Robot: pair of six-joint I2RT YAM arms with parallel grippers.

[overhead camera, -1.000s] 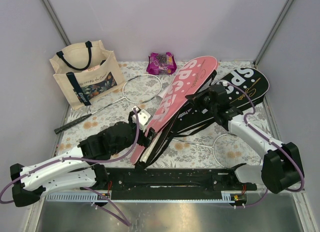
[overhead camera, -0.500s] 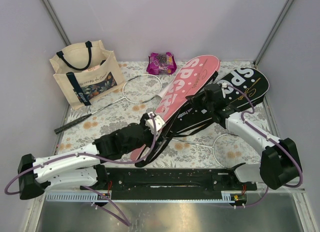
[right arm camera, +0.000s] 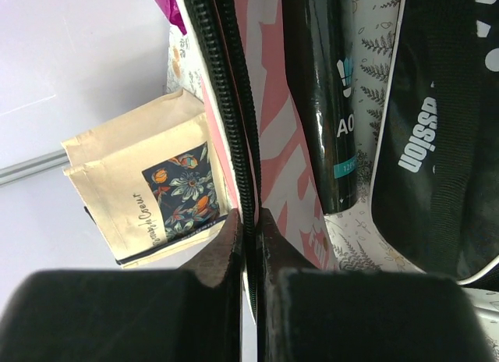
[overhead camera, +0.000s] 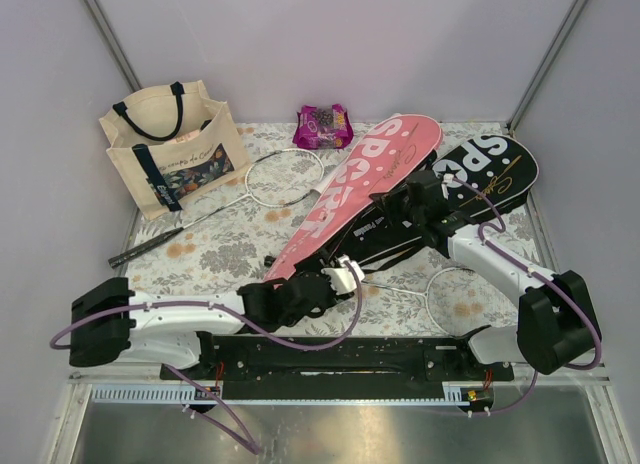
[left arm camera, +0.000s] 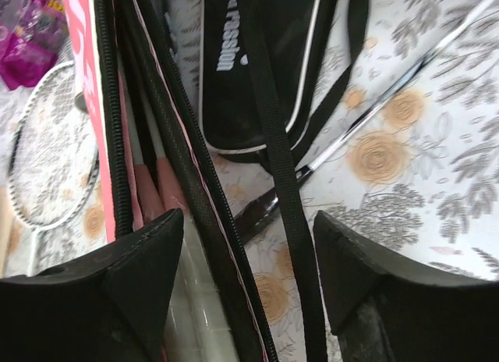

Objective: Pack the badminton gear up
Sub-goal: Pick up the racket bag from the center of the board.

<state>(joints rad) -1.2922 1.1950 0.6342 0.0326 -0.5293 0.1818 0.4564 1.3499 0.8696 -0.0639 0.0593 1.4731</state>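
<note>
Top view: the pink cover (overhead camera: 360,189) lies mid-table (overhead camera: 220,249). Its long axis runs 7 to 1 o'clock, with the broad head end at 1 and the narrow end at 7. The black cover (overhead camera: 490,164) lies just beside it on the 3 o'clock side, head toward 2 o'clock. At 10 o'clock of the pink cover is a loose racket (overhead camera: 285,176), head near the cover and handle pointing to 8 o'clock. At 5 o'clock a second racket head (overhead camera: 450,296) sits beside the right arm. The tote (overhead camera: 170,149) stands at far 10 o'clock and the snack packet (overhead camera: 322,126) at 12.

Left wrist view adds: the left tool (left arm camera: 248,221) stands wide and holds nothing. Its fingers straddle the pink cover's open zip edge and a black strap (left arm camera: 273,143). Inside the opening are pinkish grips (left arm camera: 168,190) on pale shafts, lined up along the cover's axis. They are not visible from above.

Right wrist view adds: the right tool (right arm camera: 249,221) is pinched closed on the pink cover's zip edge. A black tube (right arm camera: 331,104) lies between the two covers, parallel to them. I cannot pick it out for certain from above.
</note>
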